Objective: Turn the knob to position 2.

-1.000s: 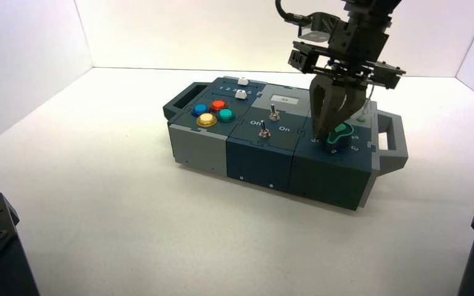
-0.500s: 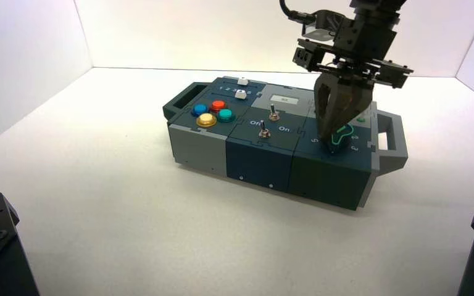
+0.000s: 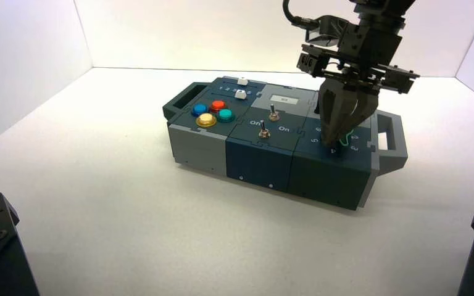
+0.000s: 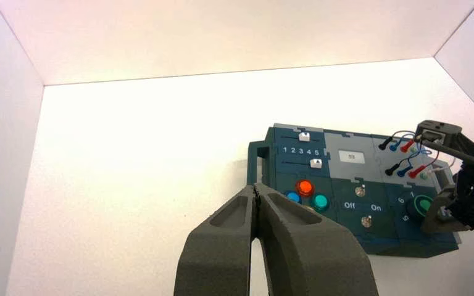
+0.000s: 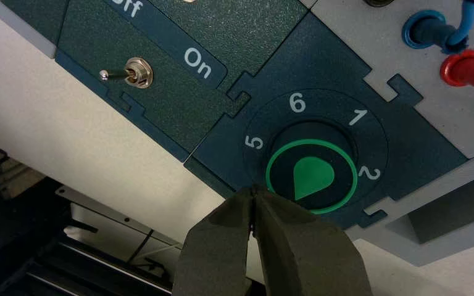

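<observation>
Right tool (image 5: pixel 254 200) is hanging pinched shut just beside the knob (image 5: pixel 310 176) at the box's right end, pointer still well short of position 2 (image 5: pixel 368 172), and its tips could be slipping off, leaving the knob short.

Lab test enclosure; bare white walls (image 3: pixel 31 37) and floor (image 3: pixel 129 203) around a control box (image 3: pixel 265 154)

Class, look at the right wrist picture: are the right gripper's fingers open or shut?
Shut: the right gripper fingertips meet beside the knob, no gap between them.
</observation>
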